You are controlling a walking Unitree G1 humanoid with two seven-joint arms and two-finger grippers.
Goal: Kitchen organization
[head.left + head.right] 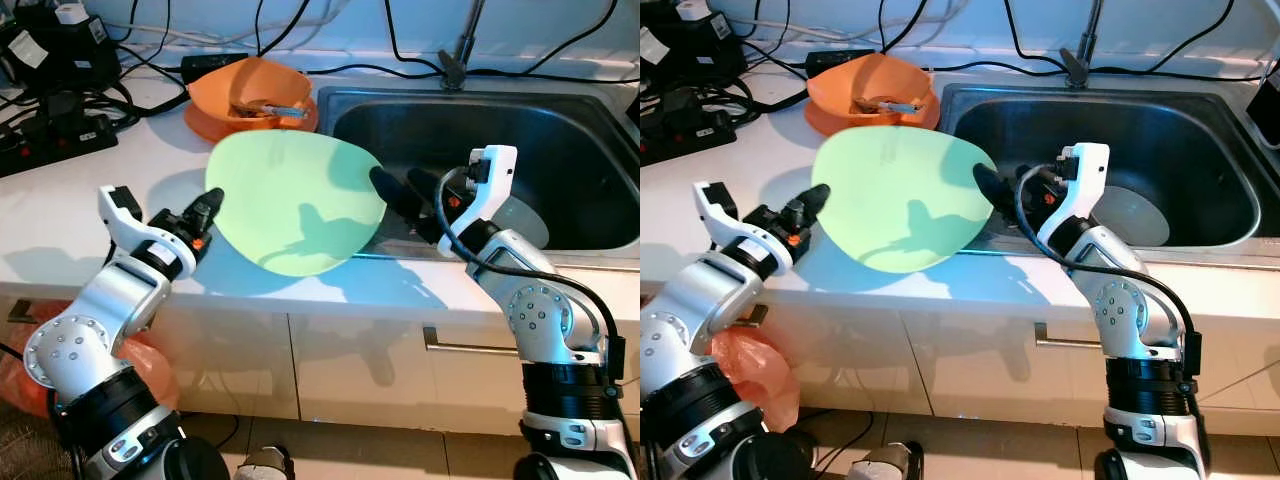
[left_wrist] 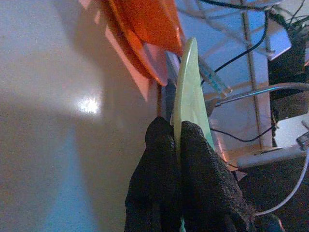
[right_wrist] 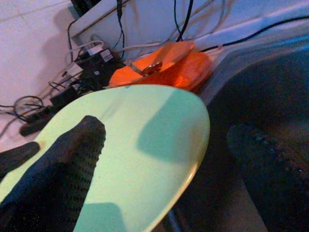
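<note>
A pale green plate (image 1: pixel 295 200) hangs tilted above the white counter (image 1: pixel 90 220), just left of the sink. My left gripper (image 1: pixel 207 215) is shut on its left rim; in the left wrist view both fingertips (image 2: pixel 159 145) pinch the plate's thin edge (image 2: pixel 188 87). At the plate's right edge, over the sink's left rim, my right gripper (image 1: pixel 405 190) stands open. In the right wrist view one finger (image 3: pixel 72 164) lies in front of the plate's face (image 3: pixel 145 125) and the other (image 3: pixel 270 164) is out over the basin.
An orange bowl (image 1: pixel 250 90) holding utensils stands on the counter behind the plate. The steel sink (image 1: pixel 560 130) holds a pale round dish (image 1: pixel 520 220), with the faucet (image 1: pixel 455 60) behind. Power strips and cables (image 1: pixel 55 140) crowd the back left. An orange bag (image 1: pixel 150 370) sits below the counter.
</note>
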